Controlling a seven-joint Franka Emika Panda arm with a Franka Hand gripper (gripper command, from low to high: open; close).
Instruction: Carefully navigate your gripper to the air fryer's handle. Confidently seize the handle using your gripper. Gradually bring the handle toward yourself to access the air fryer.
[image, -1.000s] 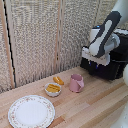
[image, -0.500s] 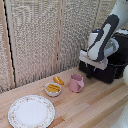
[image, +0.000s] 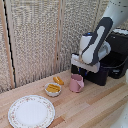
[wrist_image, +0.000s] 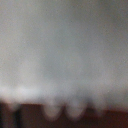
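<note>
Over at three o'clock on the worktop (image: 95, 107) sits the air fryer (image: 117, 52), big, black and boxy, hard against the slatted screen (image: 35, 40) behind it. Draped across its front is the white arm (image: 97, 42), elbow high, wrist dropped low over the appliance's front face. Down at the end of that wrist is the gripper, its fingertips showing below the arm, the jaws partly closed and most likely holding something, probably the handle. No help from the wrist view: just a grey-white blur over a dark band.

My read: the pull looks nearly done, with the wrist right at the drawer front; the handle has most likely been seized already, so letting go appears to be ahead.

Smaller things now: round plate (image: 31, 111) at eight o'clock, pink cup (image: 76, 83) at centre, just beside the fryer, little bowl (image: 53, 89) of something yellow at nine o'clock of the cup
</note>
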